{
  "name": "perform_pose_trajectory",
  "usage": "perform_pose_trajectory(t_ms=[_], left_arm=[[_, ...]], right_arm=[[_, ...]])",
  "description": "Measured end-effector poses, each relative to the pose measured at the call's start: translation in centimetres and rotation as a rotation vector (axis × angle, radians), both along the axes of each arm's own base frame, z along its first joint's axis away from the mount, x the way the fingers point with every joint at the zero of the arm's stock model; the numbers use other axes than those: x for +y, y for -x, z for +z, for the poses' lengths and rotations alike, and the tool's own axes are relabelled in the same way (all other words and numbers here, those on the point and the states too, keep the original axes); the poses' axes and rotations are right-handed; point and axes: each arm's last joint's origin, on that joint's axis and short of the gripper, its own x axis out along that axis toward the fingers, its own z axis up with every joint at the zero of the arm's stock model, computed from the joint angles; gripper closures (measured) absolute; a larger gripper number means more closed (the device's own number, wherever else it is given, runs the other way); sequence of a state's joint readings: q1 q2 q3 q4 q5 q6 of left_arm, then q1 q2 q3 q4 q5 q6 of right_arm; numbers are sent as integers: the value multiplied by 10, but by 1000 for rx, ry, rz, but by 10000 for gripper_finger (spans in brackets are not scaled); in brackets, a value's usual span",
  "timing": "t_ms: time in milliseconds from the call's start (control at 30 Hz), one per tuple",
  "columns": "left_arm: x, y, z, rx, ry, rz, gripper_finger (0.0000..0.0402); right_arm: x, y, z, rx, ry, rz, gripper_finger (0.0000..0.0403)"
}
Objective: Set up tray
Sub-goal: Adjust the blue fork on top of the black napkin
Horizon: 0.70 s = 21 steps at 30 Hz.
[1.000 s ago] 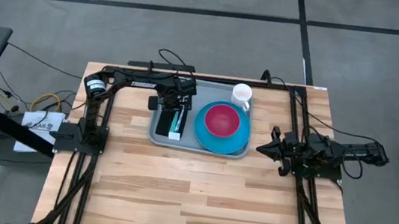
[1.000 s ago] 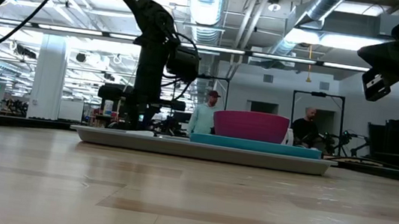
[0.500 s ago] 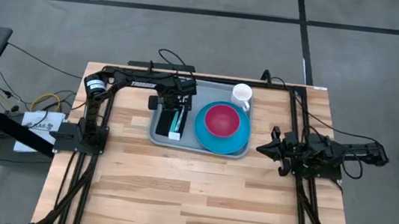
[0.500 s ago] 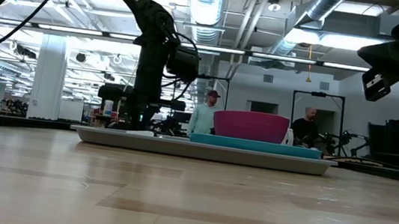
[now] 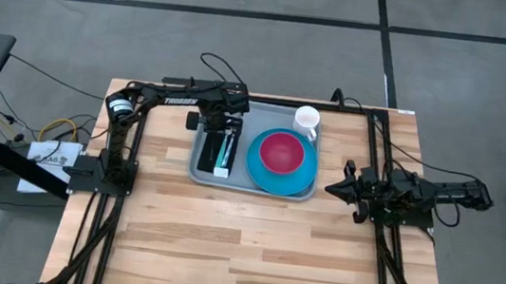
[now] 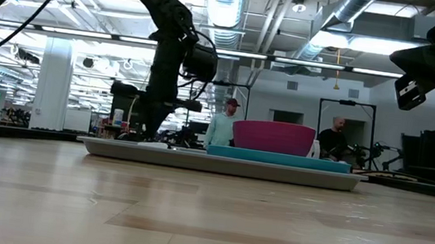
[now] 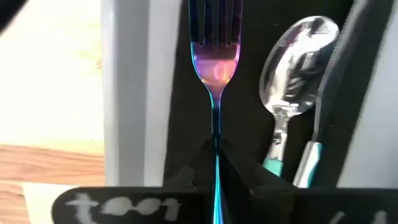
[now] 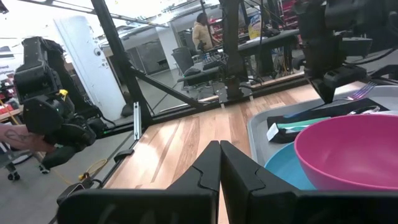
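Noting the table [image 5: 221,253] first: pale wood, both my arms on it. One tray [image 5: 229,184] lies flat on the far half, midway between the arms, grey-blue with a raised rim. It looks like stiff moulded plastic, light by itself but loaded now, and probably slick under the pads. If it must shift, I judge the bare rim at a short end the best hold, kept level, because everything on it would slide. One round blue plate [image 5: 304,178] fills its right half, and one pink bowl [image 5: 282,151] sits on that plate. One white mug [image 5: 306,121] stands at the tray's far right corner; whether it is inside the rim or just beyond it, I cannot tell. One black cloth [image 7: 249,93] lies in the left half, under the cutlery. There are three pieces, side by side: one fork [image 7: 215,62], one spoon [image 7: 297,56], and one piece with a teal handle, likely a knife [image 7: 306,167]. My left gripper [image 5: 218,129] hangs over the tray's left half, fingers drawn together on the fork's handle, tines pointing away from my wrist. My right gripper [image 5: 334,188] waits off the tray's right end, raised off the table, fingers pressed together on nothing. Setting looks nearly finished.
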<state>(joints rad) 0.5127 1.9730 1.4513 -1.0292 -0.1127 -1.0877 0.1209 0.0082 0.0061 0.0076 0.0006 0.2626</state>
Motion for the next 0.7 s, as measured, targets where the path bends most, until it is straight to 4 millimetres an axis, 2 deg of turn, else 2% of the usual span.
perform_pose_trajectory(t_ms=[267, 467, 700], left_arm=[[-2, -2, 1, 7, 0, -96, 401], [-3, -2, 1, 6, 2, -93, 401], [-11, -1, -13, 18, 43, -109, 401]], right_arm=[[0, 0, 0, 0, 0, 0, 403], [0, 0, 0, 0, 0, 0, 403], [0, 0, 0, -1, 0, 0, 403]])
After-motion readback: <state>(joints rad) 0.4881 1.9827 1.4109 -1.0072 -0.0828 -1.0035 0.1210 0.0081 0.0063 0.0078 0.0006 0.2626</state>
